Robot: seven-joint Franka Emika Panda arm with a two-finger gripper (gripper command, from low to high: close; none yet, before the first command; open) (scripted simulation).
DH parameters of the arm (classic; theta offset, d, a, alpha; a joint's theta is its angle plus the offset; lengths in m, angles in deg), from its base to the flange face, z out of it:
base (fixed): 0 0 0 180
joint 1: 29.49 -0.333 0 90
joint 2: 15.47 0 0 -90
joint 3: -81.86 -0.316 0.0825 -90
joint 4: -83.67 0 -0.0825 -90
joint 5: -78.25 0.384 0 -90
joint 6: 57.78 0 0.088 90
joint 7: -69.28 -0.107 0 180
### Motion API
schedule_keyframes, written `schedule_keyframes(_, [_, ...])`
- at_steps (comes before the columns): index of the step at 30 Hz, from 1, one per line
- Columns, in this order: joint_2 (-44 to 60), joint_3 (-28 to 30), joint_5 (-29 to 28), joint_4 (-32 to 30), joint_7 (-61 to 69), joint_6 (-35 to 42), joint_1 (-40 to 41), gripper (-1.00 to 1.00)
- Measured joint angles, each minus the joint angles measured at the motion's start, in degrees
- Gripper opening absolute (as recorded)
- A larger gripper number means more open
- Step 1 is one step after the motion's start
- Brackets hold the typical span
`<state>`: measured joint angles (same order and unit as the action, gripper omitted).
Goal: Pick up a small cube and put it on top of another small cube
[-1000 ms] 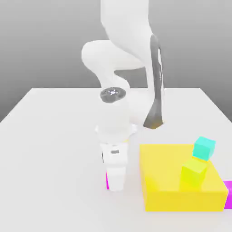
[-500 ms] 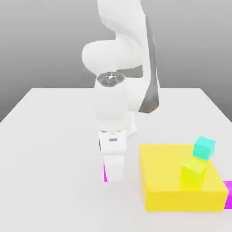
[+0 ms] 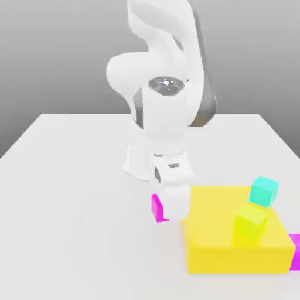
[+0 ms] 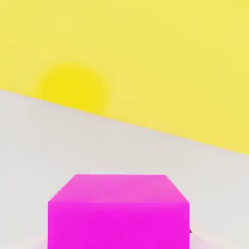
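Observation:
A small magenta cube (image 3: 157, 208) hangs just above the white table, next to the far-left corner of the flat yellow block (image 3: 217, 234). My gripper (image 3: 170, 212) is shut on it, and one white finger (image 3: 178, 202) covers most of the cube in the exterior view. The hand view shows the held cube (image 4: 118, 211) close up, with the yellow block (image 4: 146, 58) beyond it. A second small magenta cube (image 3: 296, 252) rests on the table at the exterior view's right edge, against the yellow block's side.
A lime-green cube (image 3: 251, 224) and a cyan cube (image 3: 263, 191) stand on the yellow block's right half. The white table (image 3: 70, 193) stretches open to the exterior view's left. The arm's white base (image 3: 137, 161) stands behind the gripper.
The gripper has risen and swung toward the exterior view's right, carrying the magenta cube from the table up to the yellow block's corner. The other cubes have not moved.

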<state>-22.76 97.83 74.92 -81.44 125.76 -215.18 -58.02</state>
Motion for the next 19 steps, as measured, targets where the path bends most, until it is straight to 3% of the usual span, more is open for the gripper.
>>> schedule_keyframes(10, [-9.2,-12.0,1.8,9.3,15.4,18.2,-17.9,-1.0])
schedule_keyframes(15, [-2.1,-12.9,2.5,8.2,17.2,10.0,-19.8,-1.0])
schedule_keyframes(16, [-0.8,-12.9,2.5,7.9,17.2,8.4,-19.8,1.0])
schedule_keyframes(19, [-0.8,-12.9,2.5,7.9,17.2,8.4,-19.8,1.0])
